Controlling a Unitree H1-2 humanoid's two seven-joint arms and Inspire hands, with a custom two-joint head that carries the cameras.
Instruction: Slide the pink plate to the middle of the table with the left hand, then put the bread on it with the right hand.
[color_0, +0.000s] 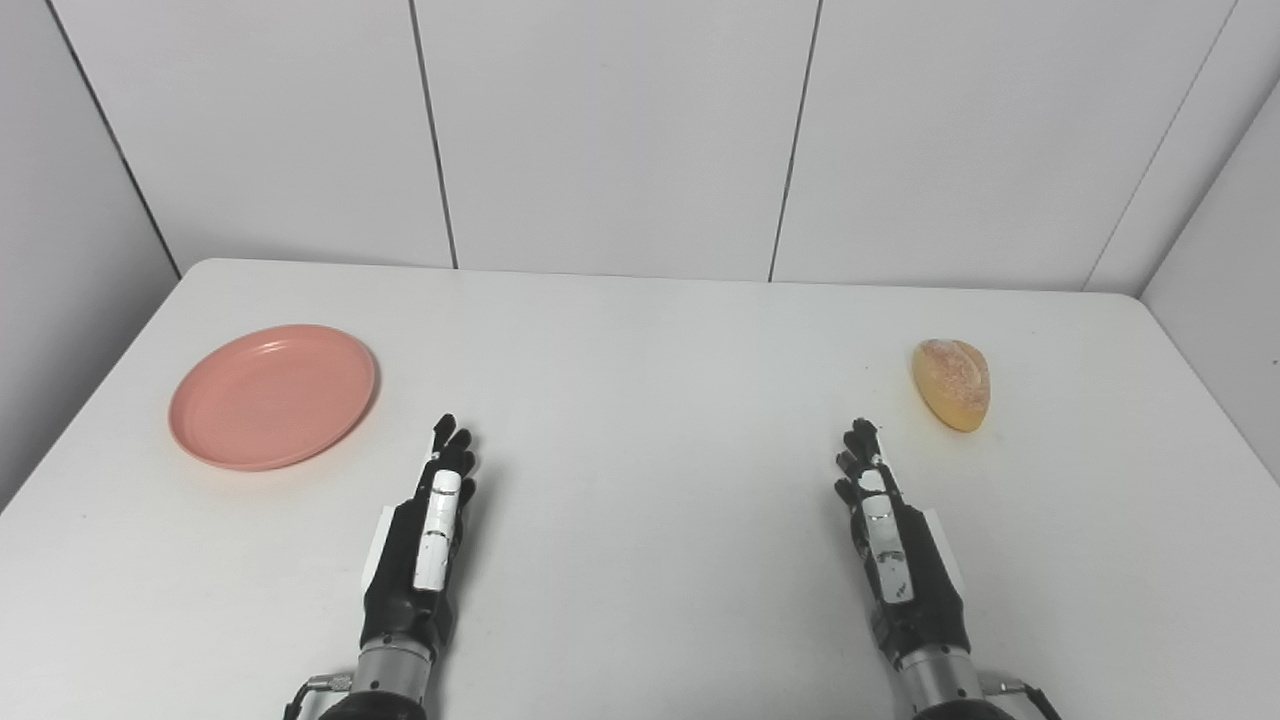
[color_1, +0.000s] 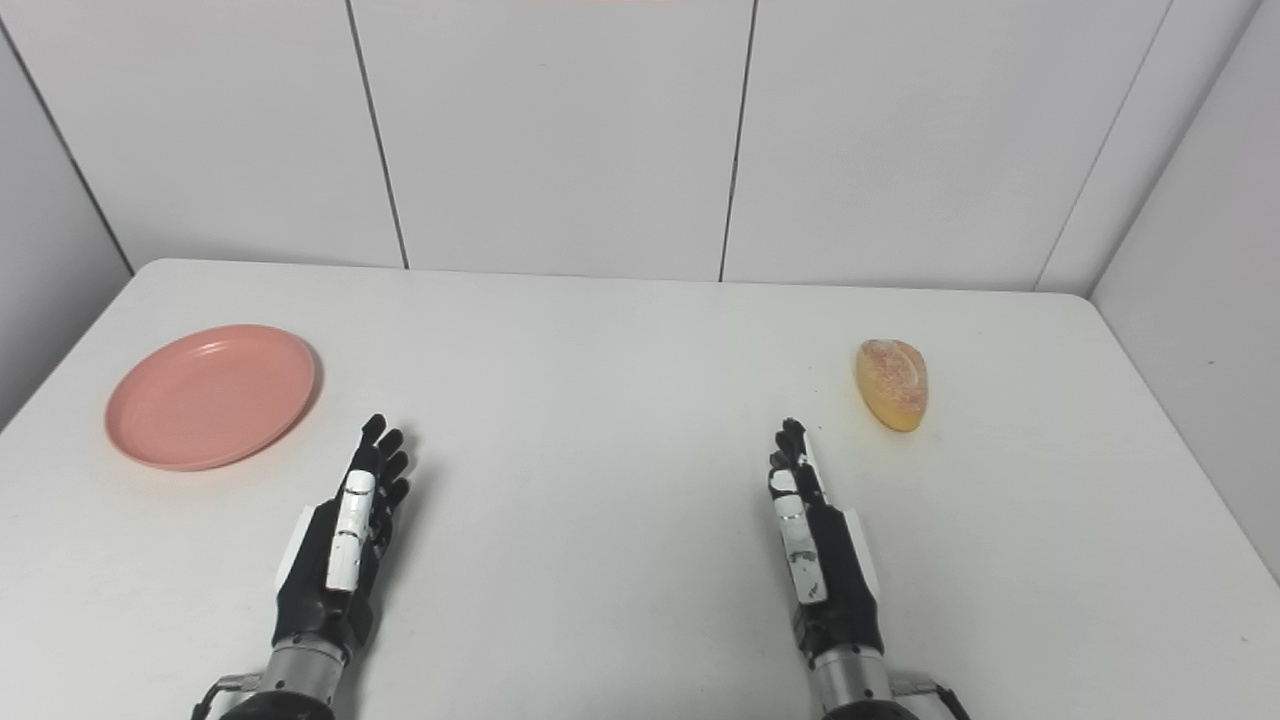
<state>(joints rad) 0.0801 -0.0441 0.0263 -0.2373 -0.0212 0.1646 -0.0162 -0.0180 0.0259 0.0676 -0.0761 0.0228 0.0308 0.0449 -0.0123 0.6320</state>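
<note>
Table (color_0: 640, 330) with one pink plate (color_0: 272, 395), one bread (color_0: 952, 384); left robot hand (color_0: 432, 530), right robot hand (color_0: 890, 535), both released, empty

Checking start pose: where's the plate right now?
The plate sits empty on the table's left side, ahead and left of the open left hand, far from the bread on the right.

A white desk (color_0: 640, 400) is filling most of the view, its far corners rounded and its surface plain and matte. Behind it, a wall (color_0: 620, 130) of pale grey panels is standing upright, with thin dark seams (color_0: 436, 130) running down between the panels. More panels are closing in at an angle on both sides.
</note>
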